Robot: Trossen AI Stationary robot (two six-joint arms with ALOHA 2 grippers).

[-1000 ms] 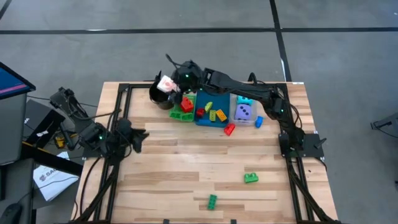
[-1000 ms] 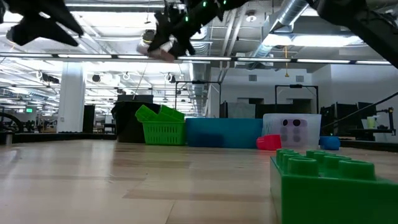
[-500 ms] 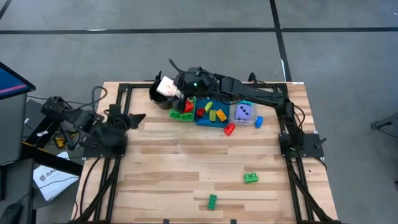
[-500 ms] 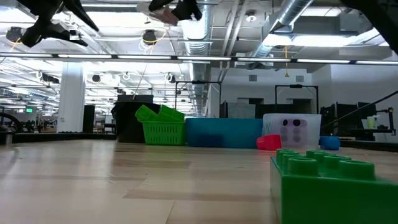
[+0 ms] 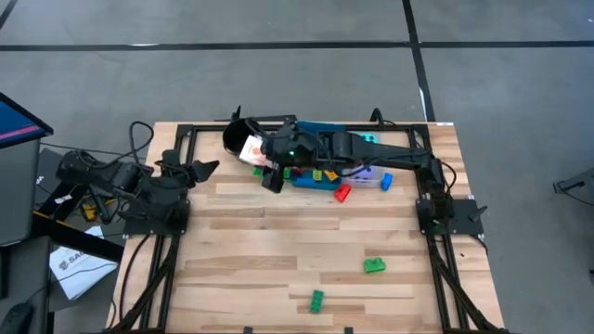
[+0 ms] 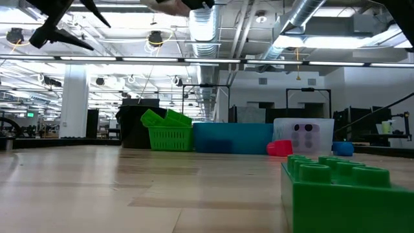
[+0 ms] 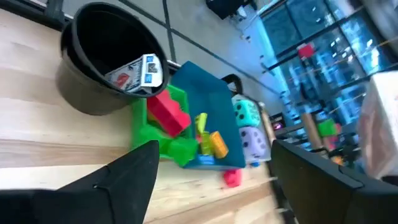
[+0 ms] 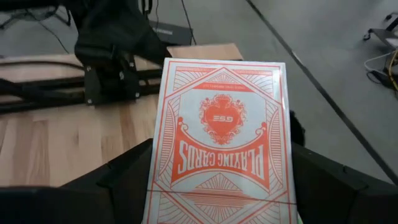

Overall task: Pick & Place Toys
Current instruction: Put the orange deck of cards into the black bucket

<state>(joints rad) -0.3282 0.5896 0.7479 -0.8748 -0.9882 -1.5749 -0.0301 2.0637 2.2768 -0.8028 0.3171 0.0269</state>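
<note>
the right gripper is seen near the bench's far edge, its two dark fingers pinching a white card pack by its long sides, raised above the black cup. the pack is judged light, stiff and smooth, so likely to slip if squeezed loosely; the flat long edges look like the safest hold. a second card pack is seen leaning inside the cup. just beside the cup, a green tray and a blue tray are packed with a red brick, yellow bricks and two foam dice, crowding any descent. the left gripper, fingers spread, is held near the left edge.
</note>
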